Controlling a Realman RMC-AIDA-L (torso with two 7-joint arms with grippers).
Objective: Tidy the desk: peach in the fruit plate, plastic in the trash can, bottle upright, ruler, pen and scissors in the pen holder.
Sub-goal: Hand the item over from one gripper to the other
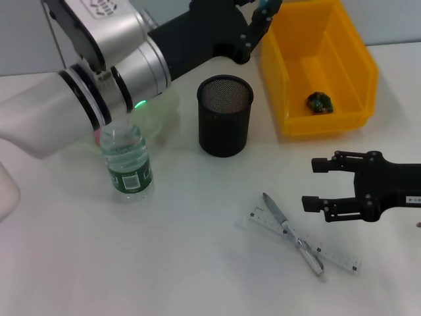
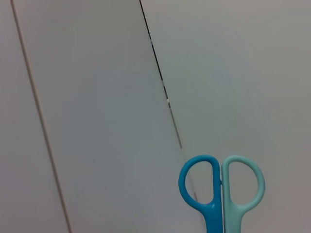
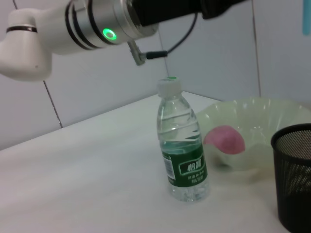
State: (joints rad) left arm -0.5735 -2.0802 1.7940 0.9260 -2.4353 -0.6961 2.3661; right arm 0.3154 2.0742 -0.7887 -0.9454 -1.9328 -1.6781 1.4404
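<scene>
The left wrist view shows blue plastic scissors (image 2: 221, 194) held by the left gripper (image 1: 263, 16), right gripper (image 1: 316, 184) wide open, empty, beside clear flat ruler (image 1: 329, 253), black mesh pen holder (image 1: 225, 115).

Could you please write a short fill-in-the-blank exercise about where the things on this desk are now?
1. The bottle stands ____ on the desk.
2. The pen lies across the ____.
3. The green plastic lies inside the ____ bin.
4. The peach lies in the ____.

Missing words: upright; ruler; yellow; plate
</scene>
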